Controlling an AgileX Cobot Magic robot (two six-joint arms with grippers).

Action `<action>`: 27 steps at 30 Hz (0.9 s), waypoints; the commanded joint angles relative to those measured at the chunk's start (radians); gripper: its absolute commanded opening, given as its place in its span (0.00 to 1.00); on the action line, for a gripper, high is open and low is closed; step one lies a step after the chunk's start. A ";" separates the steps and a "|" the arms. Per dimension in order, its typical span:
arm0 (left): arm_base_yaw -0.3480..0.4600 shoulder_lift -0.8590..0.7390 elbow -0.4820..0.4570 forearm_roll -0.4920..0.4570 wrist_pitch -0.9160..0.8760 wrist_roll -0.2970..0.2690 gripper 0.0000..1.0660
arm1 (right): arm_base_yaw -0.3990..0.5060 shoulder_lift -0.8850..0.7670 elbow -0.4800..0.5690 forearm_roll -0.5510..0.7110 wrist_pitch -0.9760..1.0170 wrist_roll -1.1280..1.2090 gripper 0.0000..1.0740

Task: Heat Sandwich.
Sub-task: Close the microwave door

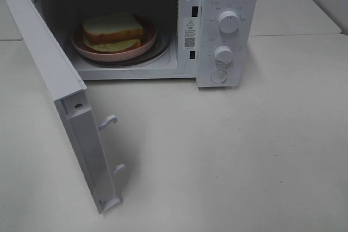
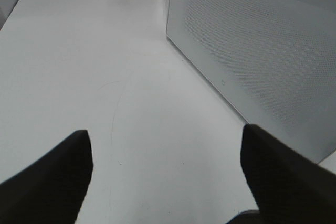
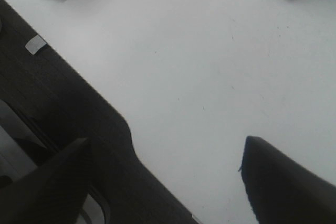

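Overhead view: white microwave (image 1: 225, 31) on pale table (image 1: 244, 150), door (image 1: 60, 107) swung wide. The sandwich (image 1: 113, 30) lies on pink plate (image 1: 92, 54) inside the cavity. Two knobs on the front panel. Neither arm shows here

Left wrist view only: left gripper (image 2: 167, 129) above bare tabletop, dark fingers spread wide with nothing between them. A perforated white panel (image 2: 252, 51) stands just beside. Sandwich not visible

Right wrist view only: right gripper (image 3: 166, 140) likewise spread and empty, over the table near a dark band (image 3: 63, 108) along one side
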 commanded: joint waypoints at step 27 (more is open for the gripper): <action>-0.003 -0.016 0.002 -0.003 -0.012 -0.005 0.69 | -0.328 -0.475 -0.025 -0.083 0.166 0.197 0.71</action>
